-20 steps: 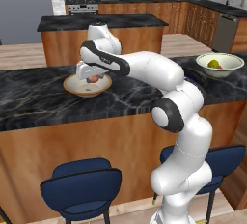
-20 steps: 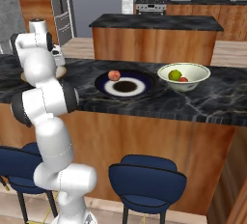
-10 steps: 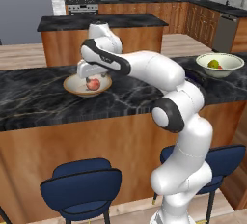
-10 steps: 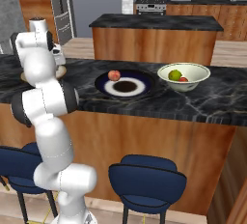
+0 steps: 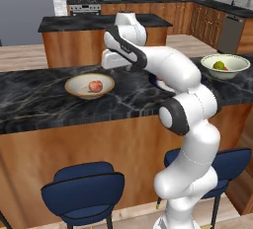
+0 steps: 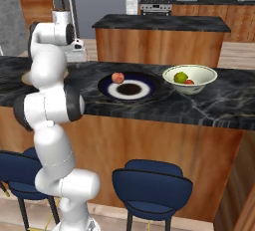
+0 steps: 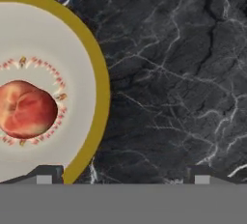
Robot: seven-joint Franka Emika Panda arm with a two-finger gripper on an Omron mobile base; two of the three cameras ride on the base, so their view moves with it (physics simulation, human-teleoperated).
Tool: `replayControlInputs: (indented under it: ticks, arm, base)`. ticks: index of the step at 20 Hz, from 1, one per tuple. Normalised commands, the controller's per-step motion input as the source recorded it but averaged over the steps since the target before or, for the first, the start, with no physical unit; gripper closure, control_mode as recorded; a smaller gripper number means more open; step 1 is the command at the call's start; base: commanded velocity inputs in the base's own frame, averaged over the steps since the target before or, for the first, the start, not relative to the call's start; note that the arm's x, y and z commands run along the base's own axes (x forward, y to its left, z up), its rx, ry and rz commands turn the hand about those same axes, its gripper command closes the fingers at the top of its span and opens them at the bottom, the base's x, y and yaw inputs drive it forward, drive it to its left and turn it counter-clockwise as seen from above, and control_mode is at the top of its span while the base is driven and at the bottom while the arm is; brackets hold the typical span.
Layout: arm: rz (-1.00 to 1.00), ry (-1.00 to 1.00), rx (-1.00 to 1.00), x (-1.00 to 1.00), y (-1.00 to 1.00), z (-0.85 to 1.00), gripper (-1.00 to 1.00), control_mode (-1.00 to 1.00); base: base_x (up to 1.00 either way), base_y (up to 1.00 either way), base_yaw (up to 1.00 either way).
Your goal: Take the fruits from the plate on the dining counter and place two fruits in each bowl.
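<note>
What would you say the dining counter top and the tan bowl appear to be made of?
The dining counter top looks like polished black marble: white veins and a soft sheen. Its front looks like brown wood panelling. The tan bowl seems glazed ceramic, with an ochre rim and a cream inside with a painted ring; rendering leaves this open.

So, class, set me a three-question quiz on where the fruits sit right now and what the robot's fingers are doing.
1. True or false: the tan bowl holds two fruits.
2. How many fruits lie in the pale bowl? A one, B two, C three.
3. Fill in: one pinkish-red fruit still waits on the ____.

Key:
1. False; it holds one pinkish-red fruit, and the fingers stand open above the bowl's rim.
2. B, a yellow-green fruit and a red-orange fruit.
3. plate.
</note>
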Motion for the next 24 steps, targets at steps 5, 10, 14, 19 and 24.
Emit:
replayControlInputs:
  ticks: [5, 10, 14, 19, 24]
  arm:
    - [-0.19, 0.08, 0.09, 0.16, -1.00, -0.19, -1.00, -1.00]
    - [-0.20, 0.03, 0.08, 0.02, -1.00, -0.08, -1.00, -1.00]
    - [-0.05, -0.12, 0.14, -0.32, -0.87, 0.16, -1.00, -1.00]
    - [0.00, -0.10, 0.01, -0.22, -0.56, 0.04, -1.00, -1.00]
    - [0.01, 0.01, -0.08, -0.04, -0.42, -0.10, -1.00, -1.00]
  base:
    - [0.00, 0.00, 0.00]
    - [0.00, 0.00, 0.00]
    - [0.00, 0.00, 0.00]
    - [0.00, 0.00, 0.00]
    - [0.00, 0.00, 0.00]
